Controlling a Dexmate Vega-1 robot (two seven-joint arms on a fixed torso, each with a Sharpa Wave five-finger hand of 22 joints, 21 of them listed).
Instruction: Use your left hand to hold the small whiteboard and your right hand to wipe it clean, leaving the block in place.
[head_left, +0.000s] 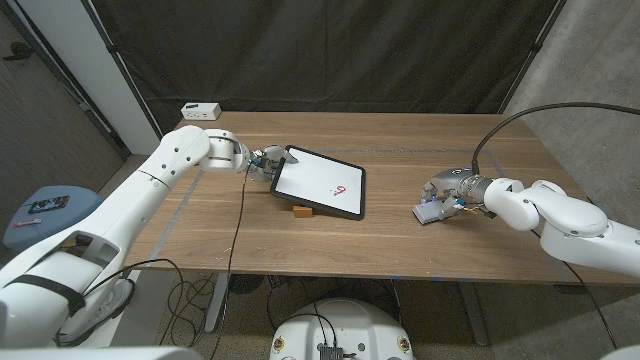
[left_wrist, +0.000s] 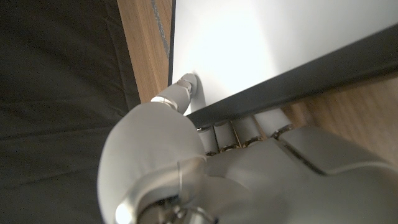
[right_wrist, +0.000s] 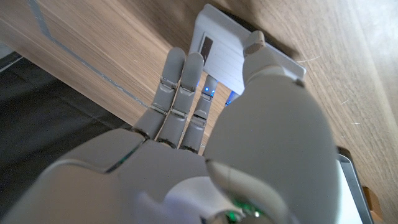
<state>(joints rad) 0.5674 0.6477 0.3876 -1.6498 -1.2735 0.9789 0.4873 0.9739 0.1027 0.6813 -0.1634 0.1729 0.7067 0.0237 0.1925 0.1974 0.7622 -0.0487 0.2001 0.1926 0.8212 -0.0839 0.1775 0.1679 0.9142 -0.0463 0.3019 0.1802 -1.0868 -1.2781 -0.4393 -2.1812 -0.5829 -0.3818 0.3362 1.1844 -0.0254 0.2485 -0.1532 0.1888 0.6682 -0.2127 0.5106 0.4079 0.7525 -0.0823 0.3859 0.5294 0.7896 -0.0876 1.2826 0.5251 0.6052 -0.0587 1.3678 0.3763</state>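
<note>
Left hand (head_left: 262, 162) clamps the tilted small whiteboard's (head_left: 320, 182) dark frame, steadying it over the wooden block (head_left: 301, 210) propping it mid-surface. Right hand (head_left: 446, 194) grips the white eraser (head_left: 428, 212), well apart from the red mark (head_left: 342, 189).

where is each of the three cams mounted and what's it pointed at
Head view: on the robot's head, looking down over both arms at the table.
Left wrist view: behind the left hand, which grips the whiteboard edge.
Right wrist view: behind the right hand holding the eraser.
Head and left wrist views share the whiteboard.
</note>
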